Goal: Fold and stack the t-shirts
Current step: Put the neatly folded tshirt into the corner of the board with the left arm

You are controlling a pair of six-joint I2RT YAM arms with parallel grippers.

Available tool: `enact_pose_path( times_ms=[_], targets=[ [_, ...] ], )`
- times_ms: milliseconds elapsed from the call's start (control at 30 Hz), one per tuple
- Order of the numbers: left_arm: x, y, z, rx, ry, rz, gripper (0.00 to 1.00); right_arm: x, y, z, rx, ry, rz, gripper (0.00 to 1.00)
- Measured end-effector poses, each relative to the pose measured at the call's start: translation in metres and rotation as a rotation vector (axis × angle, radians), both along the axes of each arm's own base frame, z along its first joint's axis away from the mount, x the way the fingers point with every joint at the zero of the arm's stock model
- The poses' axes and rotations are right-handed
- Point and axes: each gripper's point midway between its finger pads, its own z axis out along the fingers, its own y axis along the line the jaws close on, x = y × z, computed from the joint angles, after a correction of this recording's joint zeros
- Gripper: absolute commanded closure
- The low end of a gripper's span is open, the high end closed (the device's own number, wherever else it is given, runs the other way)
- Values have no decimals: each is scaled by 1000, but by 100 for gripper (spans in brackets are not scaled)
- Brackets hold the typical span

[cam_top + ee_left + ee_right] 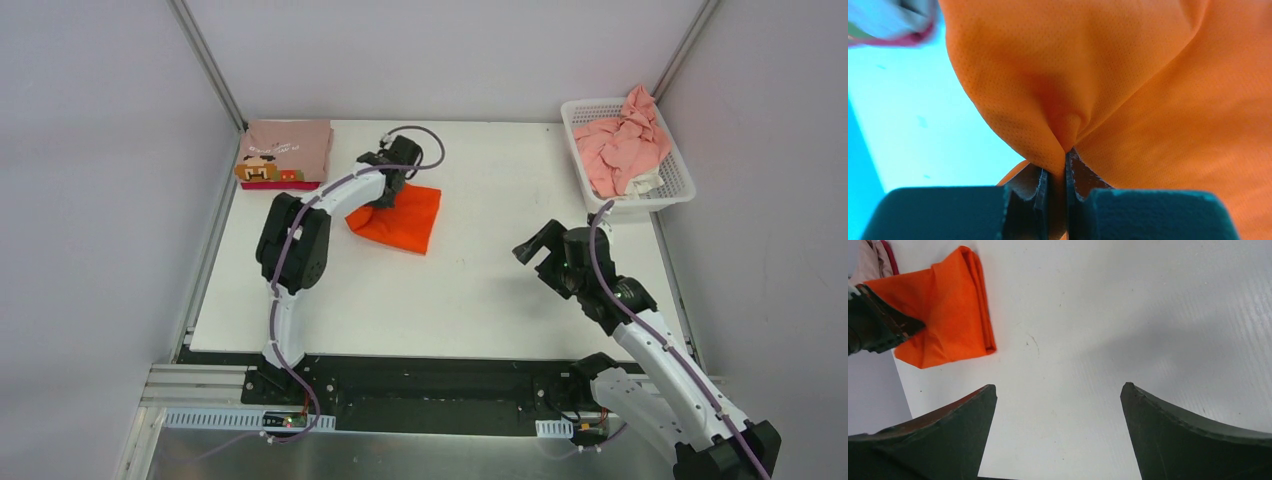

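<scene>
A folded bright orange t-shirt lies near the table's middle back. My left gripper is shut on its left edge; the left wrist view shows a pinch of orange cloth between the closed jaws. The orange shirt also shows in the right wrist view. A folded dusty-pink shirt with a pixel face lies on a magenta one at the back left. Light pink shirts are heaped in the basket. My right gripper is open and empty above bare table at the right.
The white lattice basket stands at the back right corner. Metal frame posts rise at both back corners. The white table ends at a black rail in front.
</scene>
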Motion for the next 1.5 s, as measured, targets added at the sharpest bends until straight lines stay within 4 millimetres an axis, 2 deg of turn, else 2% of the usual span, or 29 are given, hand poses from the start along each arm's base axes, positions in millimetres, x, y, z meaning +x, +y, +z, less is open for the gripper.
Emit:
enact_pose_path(
  times_ms=[133, 267, 433, 567, 833, 1067, 1267, 1500],
  targets=[
    [46, 47, 30, 106, -78, 12, 100, 1, -2, -5, -15, -1, -2, 1],
    [88, 81, 54, 162, -137, 1, 100, 3, -5, -11, -37, 2, -10, 1],
    [121, 119, 73, 276, -157, -50, 100, 7, -8, -15, -65, 3, -22, 1],
    [142, 139, 87, 336, -172, -83, 100, 11, -10, -17, -82, -1, -32, 1],
    [163, 166, 133, 414, -227, -118, 100, 15, -12, -23, -105, 12, -43, 1],
    [165, 181, 141, 455, -213, -132, 100, 16, -13, -27, -114, 26, -44, 1],
    [165, 185, 149, 453, -223, -135, 100, 17, -12, -30, -120, 37, -44, 1],
    [160, 184, 175, 440, -274, -133, 100, 17, -12, -30, -120, 36, -44, 1]
  ],
)
